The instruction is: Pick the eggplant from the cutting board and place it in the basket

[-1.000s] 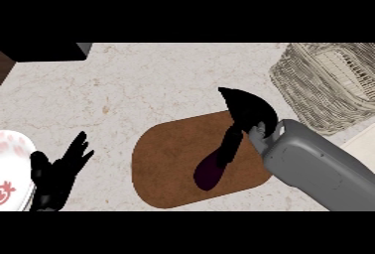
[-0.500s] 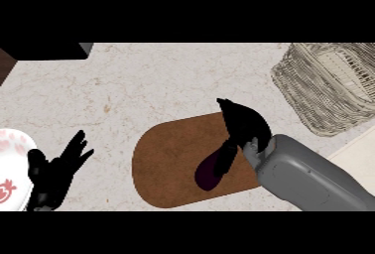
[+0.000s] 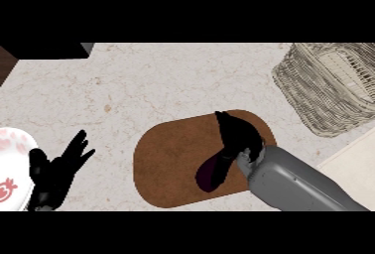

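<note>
- Purple-dark eggplant lies on the brown cutting board, its upper end hidden under the right hand.
- That hand has moved since a second ago: it has slid lower over the board, and the forearm now reaches in more steeply from the lower right corner. The eggplant appears to lie where it was, though it now sits nearer the forearm in the view.
- Its fingers look laid along and over the top of the eggplant; whether they are curled around it or merely resting on it I cannot tell, since the hand covers the contact.
- Read against the task, this looks like the grasp being settled, with no lift begun; the eggplant is on the board, not raised.
- Woven basket stands well apart at the upper right of the bench, so the whole carry remains.
- Left hand rests at the lower left, fingers straight and spread, beside a white plate at the edge.
</note>
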You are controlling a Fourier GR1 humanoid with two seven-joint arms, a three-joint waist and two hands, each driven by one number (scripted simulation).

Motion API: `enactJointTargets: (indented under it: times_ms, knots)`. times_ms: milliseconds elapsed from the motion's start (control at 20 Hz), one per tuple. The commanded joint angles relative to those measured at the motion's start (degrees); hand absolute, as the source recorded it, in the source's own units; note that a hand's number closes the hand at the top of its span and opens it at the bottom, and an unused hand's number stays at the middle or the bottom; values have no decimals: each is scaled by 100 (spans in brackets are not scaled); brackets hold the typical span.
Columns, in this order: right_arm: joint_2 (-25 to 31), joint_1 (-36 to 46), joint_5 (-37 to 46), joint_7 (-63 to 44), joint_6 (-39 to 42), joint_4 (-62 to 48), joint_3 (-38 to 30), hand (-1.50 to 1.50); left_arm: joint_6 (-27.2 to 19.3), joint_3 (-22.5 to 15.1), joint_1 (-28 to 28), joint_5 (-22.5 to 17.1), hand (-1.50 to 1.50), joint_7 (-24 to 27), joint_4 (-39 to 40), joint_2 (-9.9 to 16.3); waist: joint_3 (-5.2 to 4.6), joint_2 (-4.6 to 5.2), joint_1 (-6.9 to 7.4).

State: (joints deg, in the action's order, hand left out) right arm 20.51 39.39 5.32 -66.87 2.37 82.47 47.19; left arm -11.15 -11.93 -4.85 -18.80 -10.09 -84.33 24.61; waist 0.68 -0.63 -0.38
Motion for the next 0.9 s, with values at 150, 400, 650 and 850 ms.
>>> enactJointTargets:
  times_ms: [150, 400, 650, 850]
  knots:
    - [82, -304, 15, -730, 142, -161, -30, -150, 22, -157, -457, 115, 0, -55, 298, -107, -72, 52, 20]
    - [-207, -85, 74, -945, 207, -188, -126, -150, 37, -99, -332, 113, 0, -323, 198, -58, -73, 49, 39]
    - [-375, -390, 428, -788, -26, -262, 87, -150, 108, -58, -246, 174, 0, -267, 382, -89, -73, 50, 1]
    - [-284, -518, 443, -629, 115, -226, 18, 150, 126, 8, -130, 153, 0, -198, 536, -221, -74, 58, -18]
